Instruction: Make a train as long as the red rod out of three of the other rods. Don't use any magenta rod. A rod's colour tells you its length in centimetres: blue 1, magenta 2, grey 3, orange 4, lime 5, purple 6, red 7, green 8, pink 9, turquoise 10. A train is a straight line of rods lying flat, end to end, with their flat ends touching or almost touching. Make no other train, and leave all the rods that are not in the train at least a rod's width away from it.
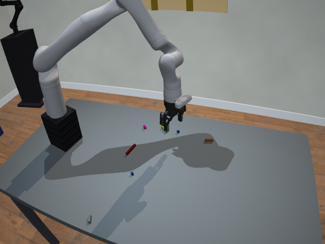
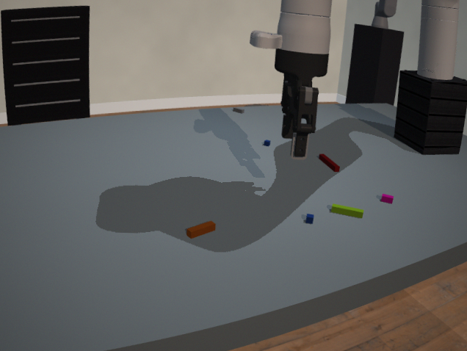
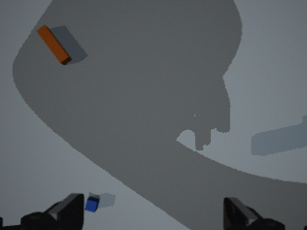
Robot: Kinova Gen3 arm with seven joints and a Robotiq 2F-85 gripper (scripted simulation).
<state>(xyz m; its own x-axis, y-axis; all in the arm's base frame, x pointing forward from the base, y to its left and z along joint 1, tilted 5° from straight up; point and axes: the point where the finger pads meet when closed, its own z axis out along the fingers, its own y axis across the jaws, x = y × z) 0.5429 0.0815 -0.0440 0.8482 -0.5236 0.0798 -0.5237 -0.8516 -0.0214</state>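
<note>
My gripper (image 1: 173, 125) (image 2: 297, 150) (image 3: 153, 212) is open and empty, above the table. The lime rod (image 1: 163, 127) (image 2: 347, 211) lies flat, partly hidden behind a finger in the top view and out of the wrist view. One blue rod (image 1: 178, 131) (image 2: 309, 219) (image 3: 92, 203) lies near it, apart. The orange rod (image 1: 208, 140) (image 2: 201, 229) (image 3: 54, 45) lies farther off. The red rod (image 1: 131, 149) (image 2: 329, 162) lies alone. Another blue rod (image 1: 132, 173) (image 2: 266, 142) and the grey rod (image 1: 89, 219) (image 2: 238, 110) lie apart. No rods touch.
The magenta rod (image 1: 144, 126) (image 2: 387, 198) lies to one side of the lime rod, apart from it. The arm's black base block (image 1: 63, 130) (image 2: 426, 117) stands on the table. Shadows of the arm cross the table top around the red and orange rods.
</note>
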